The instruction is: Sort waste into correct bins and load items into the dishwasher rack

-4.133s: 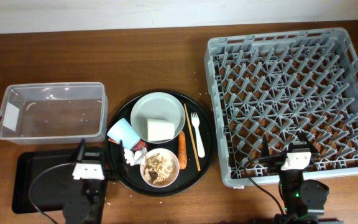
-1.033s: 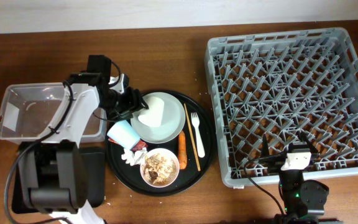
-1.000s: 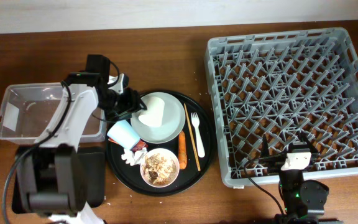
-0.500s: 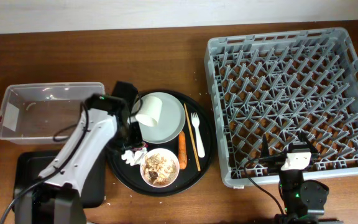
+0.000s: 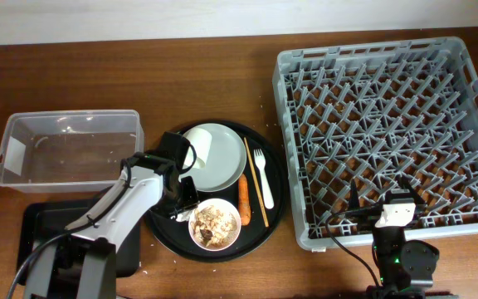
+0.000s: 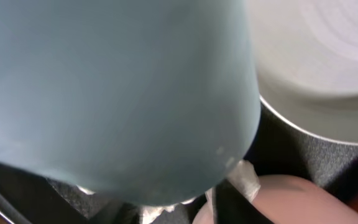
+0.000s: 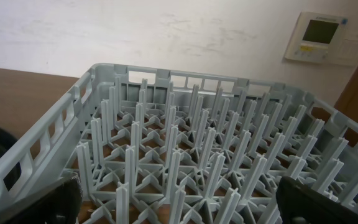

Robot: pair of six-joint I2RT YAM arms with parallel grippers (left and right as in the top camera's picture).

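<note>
You've nothing in the dishwasher rack (image 5: 388, 124) yet: left gripper (image 5: 182, 189) at the white tissue, grip unreadable; right gripper (image 7: 185, 205) spread wide.

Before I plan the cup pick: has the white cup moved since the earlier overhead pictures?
Yes. The white cup has moved away from the fork, from the plate's near middle to its left rim.
</note>
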